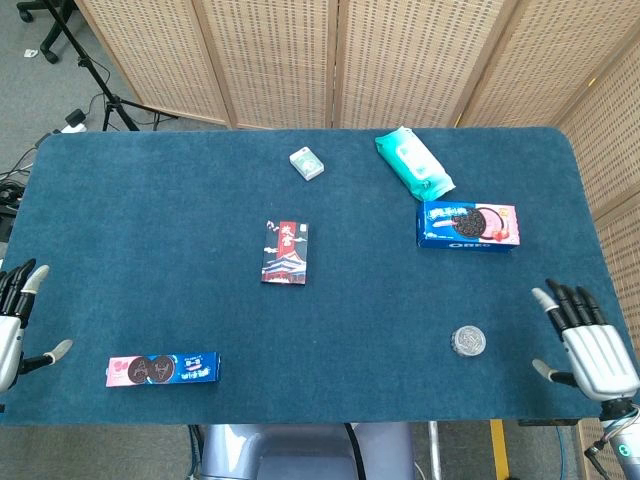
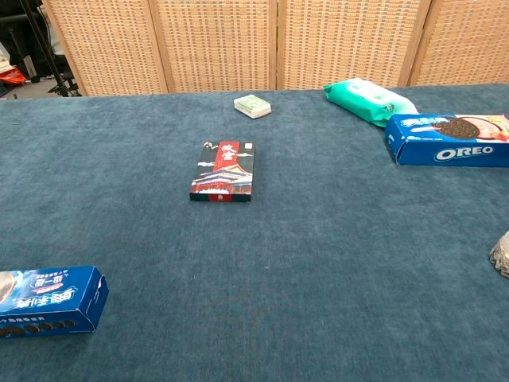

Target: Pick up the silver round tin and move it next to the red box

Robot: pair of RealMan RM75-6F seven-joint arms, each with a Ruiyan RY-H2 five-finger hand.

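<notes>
The silver round tin [image 1: 467,340] lies on the blue cloth near the front right; only its left edge [image 2: 501,255] shows in the chest view. The red box [image 1: 285,252] lies flat at the table's middle, also seen as the red box [image 2: 223,172] in the chest view. My right hand [image 1: 590,340] hovers open at the table's right front edge, a short way right of the tin, fingers spread. At the left edge my left hand [image 1: 12,320] is open and empty, far from both. Neither hand shows in the chest view.
A blue Oreo box [image 1: 468,225] and a green wipes pack [image 1: 414,163] lie behind the tin. A small pale green box [image 1: 307,163] sits at the back middle. A long blue cookie box [image 1: 163,368] lies front left. Wicker screens [image 1: 340,60] stand behind the table.
</notes>
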